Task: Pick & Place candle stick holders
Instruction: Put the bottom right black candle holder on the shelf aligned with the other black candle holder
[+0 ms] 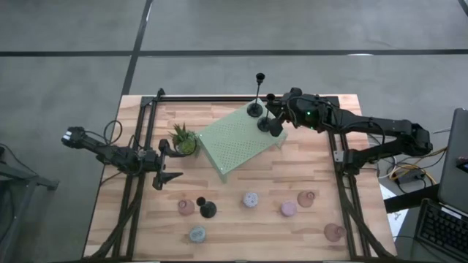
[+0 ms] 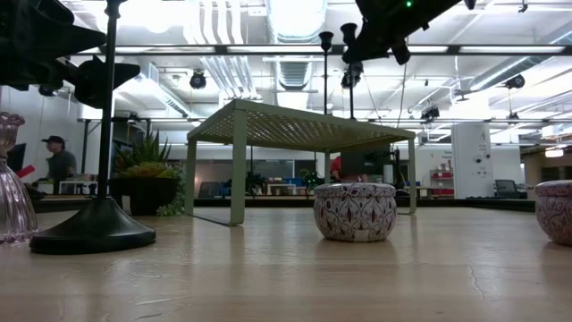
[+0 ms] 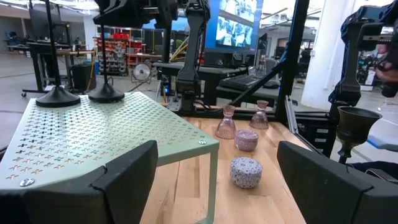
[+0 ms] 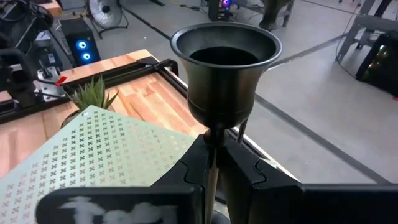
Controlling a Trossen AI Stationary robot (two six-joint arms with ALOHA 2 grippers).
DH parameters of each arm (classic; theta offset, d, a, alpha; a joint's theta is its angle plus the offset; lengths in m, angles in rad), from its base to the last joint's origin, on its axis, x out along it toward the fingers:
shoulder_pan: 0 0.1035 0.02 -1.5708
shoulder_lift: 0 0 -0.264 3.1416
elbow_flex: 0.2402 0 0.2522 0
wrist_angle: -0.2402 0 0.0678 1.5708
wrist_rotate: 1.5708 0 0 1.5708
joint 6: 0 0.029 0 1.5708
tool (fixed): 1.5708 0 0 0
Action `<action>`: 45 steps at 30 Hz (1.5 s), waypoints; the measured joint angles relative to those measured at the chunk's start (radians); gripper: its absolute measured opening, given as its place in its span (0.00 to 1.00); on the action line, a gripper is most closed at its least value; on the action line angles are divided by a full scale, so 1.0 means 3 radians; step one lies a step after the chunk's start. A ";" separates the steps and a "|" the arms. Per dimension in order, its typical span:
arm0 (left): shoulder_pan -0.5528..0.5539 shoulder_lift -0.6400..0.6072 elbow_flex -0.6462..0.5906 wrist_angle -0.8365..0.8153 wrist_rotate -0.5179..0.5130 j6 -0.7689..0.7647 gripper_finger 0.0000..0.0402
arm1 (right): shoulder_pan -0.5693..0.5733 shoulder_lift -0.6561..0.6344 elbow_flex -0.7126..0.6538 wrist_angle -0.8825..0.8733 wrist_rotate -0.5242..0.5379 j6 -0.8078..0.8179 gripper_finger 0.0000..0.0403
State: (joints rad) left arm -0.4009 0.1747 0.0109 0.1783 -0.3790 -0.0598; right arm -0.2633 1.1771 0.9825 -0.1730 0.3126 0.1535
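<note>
My right gripper (image 4: 214, 163) is closed tight on the thin stem of a black candle stick holder (image 1: 272, 117), just under its bell-shaped cup; its round base rests on, or a touch above, the pale green perforated stand (image 1: 238, 142), I cannot tell which; a second black holder (image 1: 256, 95) stands beside it near the stand's far edge. I judge the piece to be stiff metal, light but top-tall, weighted at the base; the stem is smooth and narrow, so it could swivel or slip between my pads; holding high keeps it hanging plumb, yet a tilt would tip it when I let go. My left gripper (image 1: 167, 162) waits wide open and empty over the wood, near the small potted plant (image 1: 184, 140) at the stand's near-left corner. On the table's near side lie the rest: a third black holder (image 1: 208, 210), pinkish glass cups (image 1: 306, 198) that look fragile, and low round pucks (image 1: 251, 199); all well apart from my grip. The neighbouring stick is the close obstacle; I could knock it when I draw back.
</note>
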 joint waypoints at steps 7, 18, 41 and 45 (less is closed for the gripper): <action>0.0001 0.0000 0.0000 0.0000 0.0000 0.0000 0.83 | 0.0001 0.0058 -0.0003 0.0117 0.0003 -0.0020 0.06; 0.0000 0.0000 0.0001 0.0000 0.0000 0.0000 0.83 | -0.0001 0.0083 -0.0003 0.0143 0.0011 -0.0062 0.06; 0.0000 -0.0001 0.0001 -0.0001 0.0000 0.0000 0.83 | -0.0012 0.0120 -0.0003 0.0149 0.0009 -0.0186 0.06; 0.0000 0.0000 0.0001 0.0000 0.0000 0.0000 0.83 | -0.0012 0.0120 -0.0003 0.0147 0.0010 -0.0189 0.06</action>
State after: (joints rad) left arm -0.4008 0.1746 0.0112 0.1783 -0.3790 -0.0598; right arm -0.2668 1.2133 0.9817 -0.1290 0.3156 0.0968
